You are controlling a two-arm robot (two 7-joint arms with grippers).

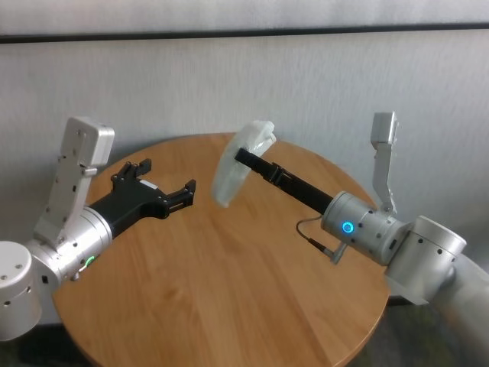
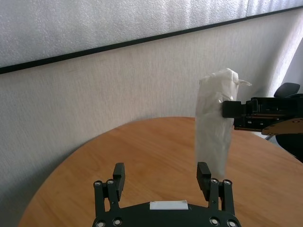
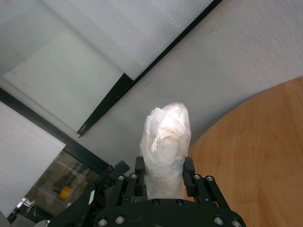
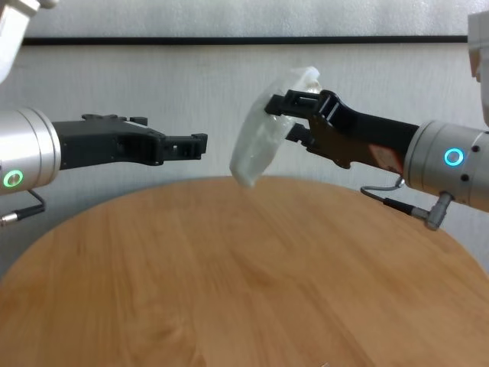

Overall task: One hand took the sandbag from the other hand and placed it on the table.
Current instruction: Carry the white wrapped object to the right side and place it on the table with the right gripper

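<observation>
Now holding the sandbag (image 1: 241, 160) in the right hand (image 1: 248, 157), fingers clamped across its upper part, just under the twisted end, bag hanging tilted and clear above the desk (image 1: 229, 283). Nothing touching the wood yet. Left hand (image 1: 164, 183) beside the sandbag, on the side away from the right hand, fingers spread wide and holding nothing, a gap between its tips and the bag.

Step in hand, by the look of it: bringing the sandbag down onto the desk. Best done slowly, lower end of the bag first, so the soft filling can settle and not swing. Better to lay it over on its long side than stand it on end; lumpy and sausage-shaped, so likely to topple or roll if dropped upright. Worth keeping the grip closed until the bag's weight sits on the wood, then letting go and backing away along the bag's length without snagging the crinkly wrap. Sensible to keep the left hand apart from the sandbag meanwhile.

Chest view: shows the air between the sandbag's bottom end and the desk, hard to judge from the head view. Right wrist view: shows both fingers pressed against the bag's sides and the twisted end poking out past them. Left wrist view: shows the bag hanging nearly upright beyond one open fingertip.
</observation>
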